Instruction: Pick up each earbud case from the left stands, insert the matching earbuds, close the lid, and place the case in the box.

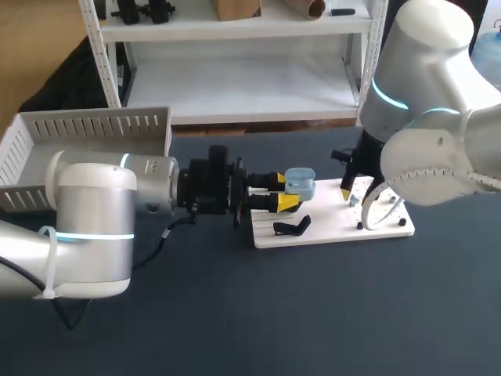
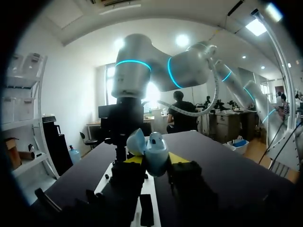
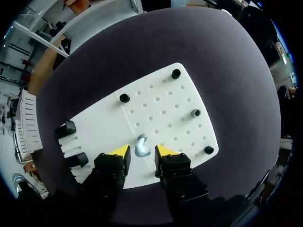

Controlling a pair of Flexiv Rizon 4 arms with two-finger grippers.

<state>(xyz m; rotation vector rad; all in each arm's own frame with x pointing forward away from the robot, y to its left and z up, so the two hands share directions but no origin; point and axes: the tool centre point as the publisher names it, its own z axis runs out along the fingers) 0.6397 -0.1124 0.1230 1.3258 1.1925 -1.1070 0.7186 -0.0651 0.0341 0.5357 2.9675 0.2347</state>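
So the left end effector [image 1: 285,192] is clamped on the light blue earbud case [image 1: 300,184], one yellow tip on each side. It's holding the case up above the far-left end of the white peg board [image 1: 329,227]. From the left wrist camera the lid looks flipped open, so the case seems ready to take its buds.

The right end effector [image 3: 142,152] is down over the board with its fingers apart, straddling a small pale earbud [image 3: 141,146] that sits on the board. As far as I can see neither tip touches it, so it isn't holding anything. My read is that this is the grab-the-bud step.

If I were tuning this, here's what I'd watch:
- Centre the bud between the tips before closing. It looks slightly nearer one finger, and a lopsided squeeze could flick something that small and smooth across the board.
- Close gently and low on the bud, so it doesn't rotate in the pinch. Its orientation matters for dropping it into the right socket.
- Lift straight up before moving sideways toward the case.
- Keep the left arm dead steady with the opening facing the incoming bud.

There's a small greyish peg [image 3: 195,113] further out on the board, well apart from the bud. The slotted white box [image 1: 94,125] waits on the far left of the desk [image 1: 313,313], a good way from the action.
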